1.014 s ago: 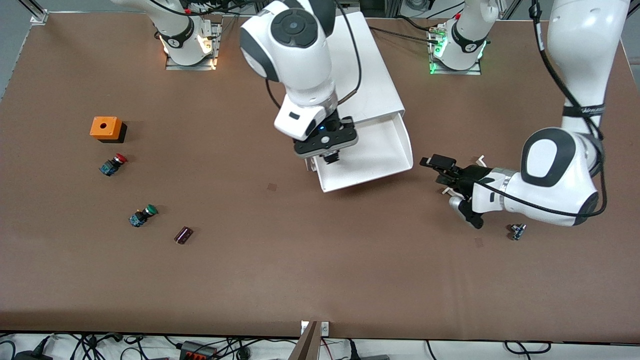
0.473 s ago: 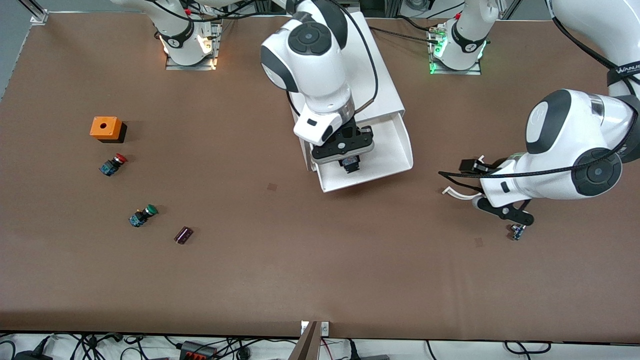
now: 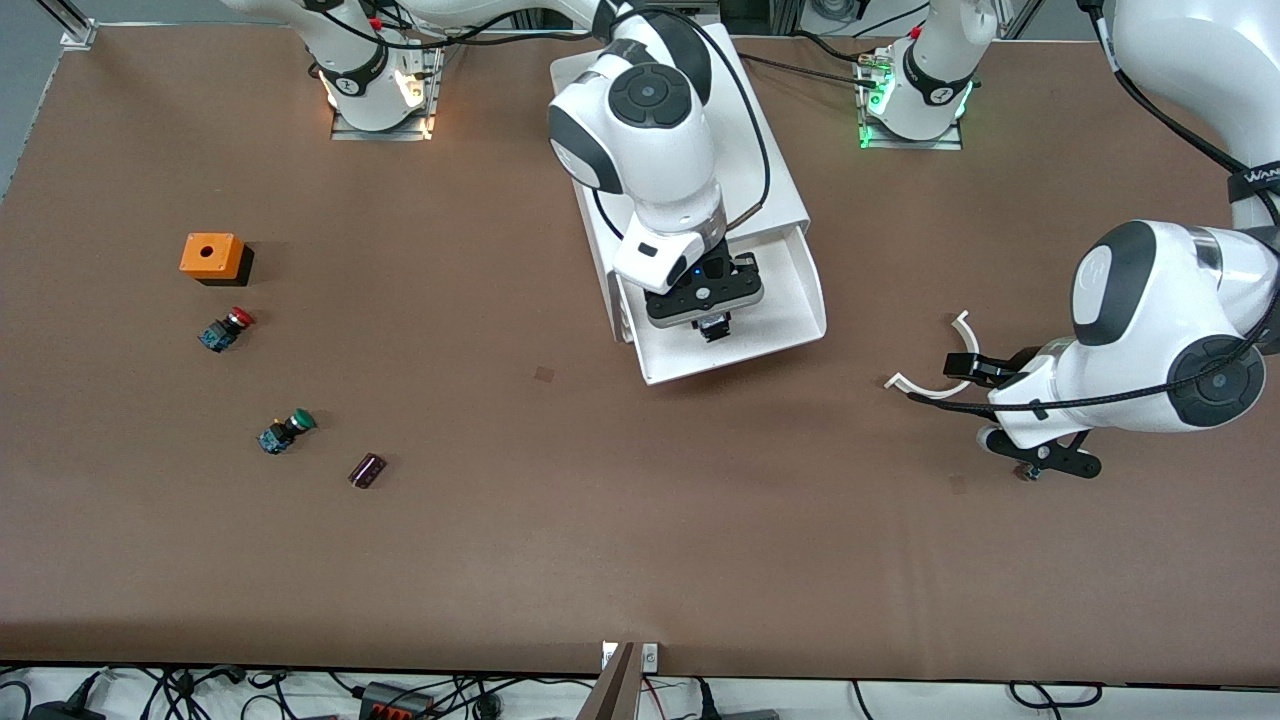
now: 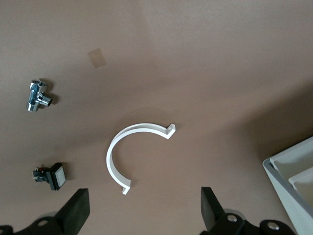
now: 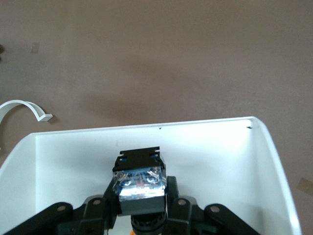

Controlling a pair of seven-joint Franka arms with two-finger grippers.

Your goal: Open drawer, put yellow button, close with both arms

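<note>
The right arm's black two-finger gripper [image 3: 713,327], clamped on the small yellow-capped push button [image 5: 139,183], hangs over the open white plastic drawer [image 3: 790,300], where a tilted release could bounce it out, while the left gripper [image 4: 142,215] waits wide open over a white curved clip.

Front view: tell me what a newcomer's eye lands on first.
The right tool hangs over the open drawer, shut on the yellow button, whose black-and-blue body shows in the right wrist view. Toward the left arm's end of the table, the left tool hovers open above a white curved clip. An orange box stands out toward the right arm's end.
</note>
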